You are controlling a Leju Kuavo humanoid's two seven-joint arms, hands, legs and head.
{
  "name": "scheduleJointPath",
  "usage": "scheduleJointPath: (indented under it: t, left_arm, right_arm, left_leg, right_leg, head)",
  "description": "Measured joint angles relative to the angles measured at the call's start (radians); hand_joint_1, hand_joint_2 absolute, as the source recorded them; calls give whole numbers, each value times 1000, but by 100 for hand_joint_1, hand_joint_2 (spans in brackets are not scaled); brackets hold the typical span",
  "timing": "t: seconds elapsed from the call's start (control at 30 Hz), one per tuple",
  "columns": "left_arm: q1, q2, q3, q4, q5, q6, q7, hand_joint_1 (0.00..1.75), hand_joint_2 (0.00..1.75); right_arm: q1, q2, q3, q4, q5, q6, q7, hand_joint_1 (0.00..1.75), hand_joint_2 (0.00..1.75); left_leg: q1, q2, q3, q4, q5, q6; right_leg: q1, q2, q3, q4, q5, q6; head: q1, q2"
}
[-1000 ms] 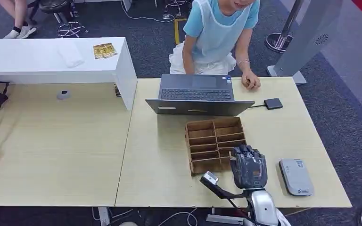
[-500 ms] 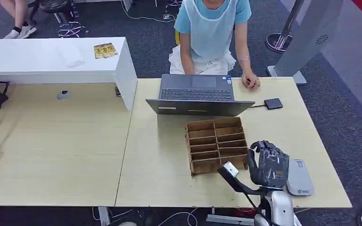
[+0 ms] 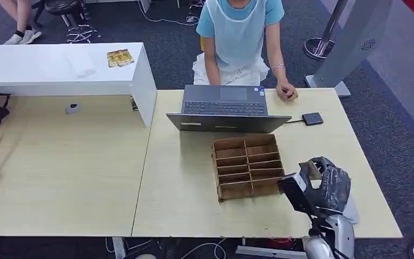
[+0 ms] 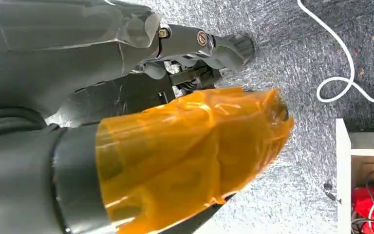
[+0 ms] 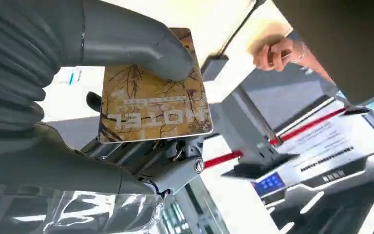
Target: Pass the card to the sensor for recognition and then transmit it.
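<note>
My right hand (image 3: 326, 186) hovers at the table's front right, over the grey sensor (image 3: 351, 213), which it mostly hides. In the right wrist view the thumb presses a gold card (image 5: 153, 105) printed "HOTEL" against the fingers of that hand (image 5: 92, 97). A tan corner of the card (image 3: 312, 169) peeks out on the far side of the hand in the head view. My left hand (image 4: 126, 97) hangs over grey carpet with nothing in it, its fingers stretched out and part of it wrapped in orange film.
A wooden divided box (image 3: 246, 166) stands just left of my right hand. Behind it are an open laptop (image 3: 225, 108) and a small black device (image 3: 312, 118). A person (image 3: 241, 38) sits across the table, one hand (image 3: 287, 91) resting on it. A white counter (image 3: 59, 67) lies at the far left.
My right hand has swung right from the front of the wooden box to above the grey sensor, covering most of it. The person has straightened up a little.
</note>
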Motion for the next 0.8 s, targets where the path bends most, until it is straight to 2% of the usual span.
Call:
scheduleJointPath:
  t: [0.03, 0.27, 0.33, 0.8]
  left_arm:
    - [1, 0, -7, -3, 6, -5, 0, 0, 0]
    - [7, 0, -48, -15, 50, -27, 0, 0, 0]
    - [9, 0, -66, -20, 68, -30, 0, 0, 0]
    - [21, 0, -175, -26, 162, -37, 0, 0, 0]
  right_arm:
    - [0, 3, -9, -5, -47, 20, -20, 161, 175]
    - [-4, 15, -52, -22, -241, 154, -109, 164, 175]
    - [-12, 16, -61, -25, -282, 188, -126, 159, 175]
    - [-56, 22, -108, -25, -418, 290, -170, 169, 175]
  left_leg:
    - [0, 0, 0, 0, 0, 0]
    - [0, 0, -1, 0, 0, 0]
    - [0, 0, -1, 0, 0, 0]
    - [0, 0, -1, 0, 0, 0]
  right_leg:
    - [0, 0, 0, 0, 0, 0]
    - [0, 0, 0, 0, 0, 0]
    - [0, 0, 0, 0, 0, 0]
    - [0, 0, 0, 0, 0, 0]
  head:
    - [0, 0]
    - [0, 0]
    - [0, 0]
    - [0, 0]
